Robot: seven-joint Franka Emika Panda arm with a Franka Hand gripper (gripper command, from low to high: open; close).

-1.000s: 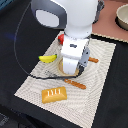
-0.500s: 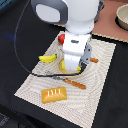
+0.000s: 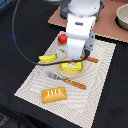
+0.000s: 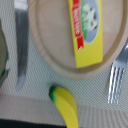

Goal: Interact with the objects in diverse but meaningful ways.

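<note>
Resting on the wooden plate (image 4: 45,60) as if served, the butter block (image 4: 87,30) sits under the claw (image 3: 76,56), whose opening I cannot tell.

Checkered placemat (image 3: 30,82) on dark table (image 3: 15,35). Round wooden plate (image 4: 52,47) on mat, fork (image 3: 67,80) beside it, knife (image 4: 21,45) on its other side. Grey pot (image 3: 122,16) far back on brown mat (image 3: 107,25).

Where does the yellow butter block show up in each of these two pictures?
Exterior view: the butter block lies on the round wooden plate mid-mat, just below the arm.
Wrist view: the butter block fills the upper middle, on the same plate.
Shared landmark: the banana beside the plate.
</note>
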